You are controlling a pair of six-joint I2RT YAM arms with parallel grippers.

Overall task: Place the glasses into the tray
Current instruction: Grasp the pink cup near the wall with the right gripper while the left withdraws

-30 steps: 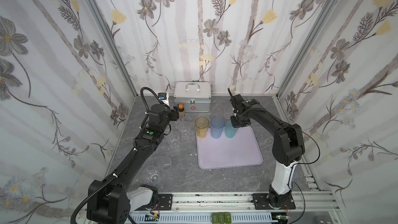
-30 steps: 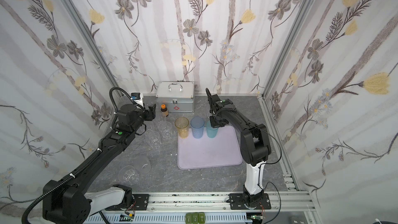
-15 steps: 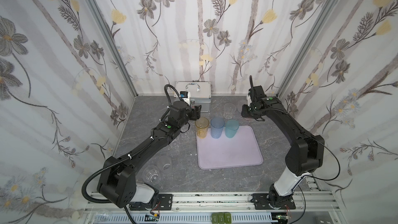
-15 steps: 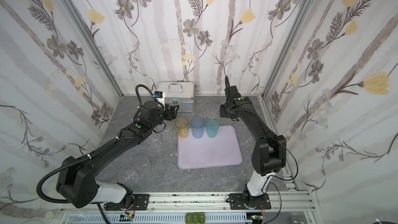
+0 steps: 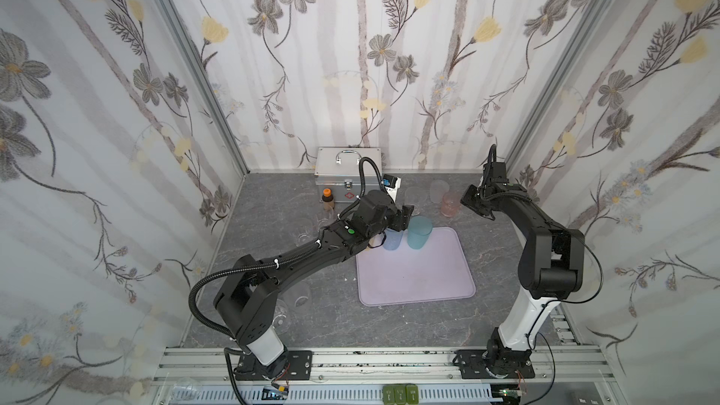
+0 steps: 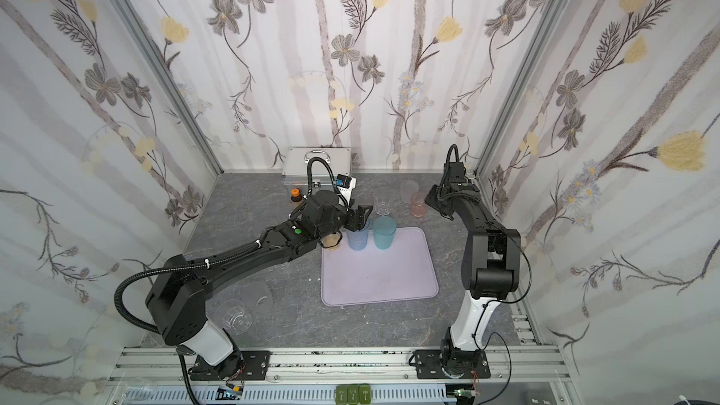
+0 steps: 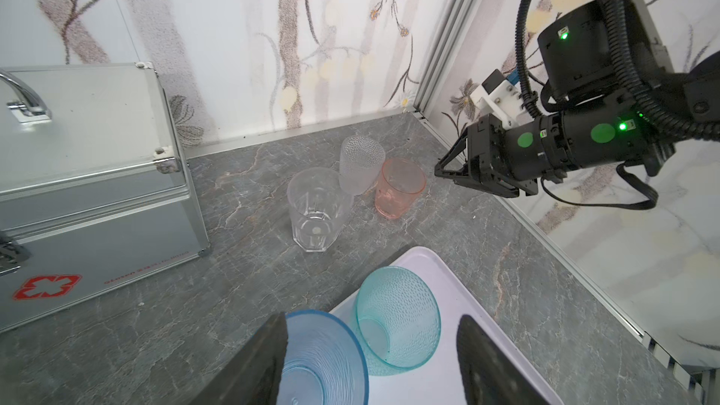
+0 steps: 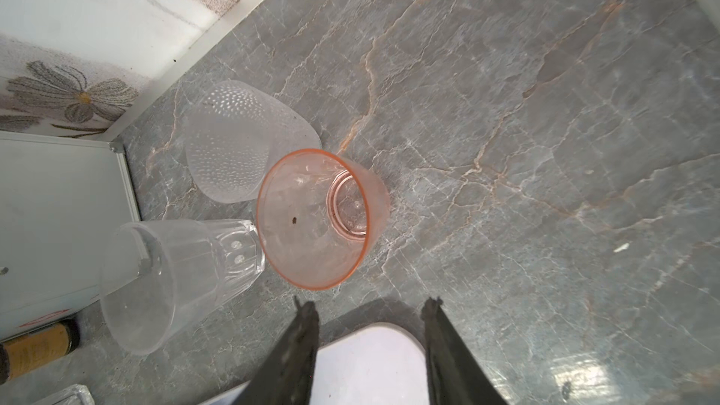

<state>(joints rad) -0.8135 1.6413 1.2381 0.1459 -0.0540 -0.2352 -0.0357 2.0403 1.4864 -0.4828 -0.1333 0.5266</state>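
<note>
Pink glass (image 8: 323,220) upright on the tabletop (image 8: 506,111) just ahead of the right gripper (image 8: 370,301), jaws parted, empty. Likely light, thin, slick, breakable: take it across the wall below the rim, gently. Frosted glass (image 8: 230,150) crowds its far side. Tray (image 8: 370,368) corner beneath that gripper. Left gripper (image 7: 372,319) spread, empty, above blue glass (image 7: 323,360).

Both top views look steeply down from high above the front rail toward 12 o'clock, covering the whole table (image 5: 272,204). The left wrist camera sits close over the tray (image 7: 456,286), facing about 2 o'clock. The right wrist camera looks nearly straight down, close. Both wrist views share the pink glass (image 7: 399,188), at the tray's 1 o'clock.
</note>
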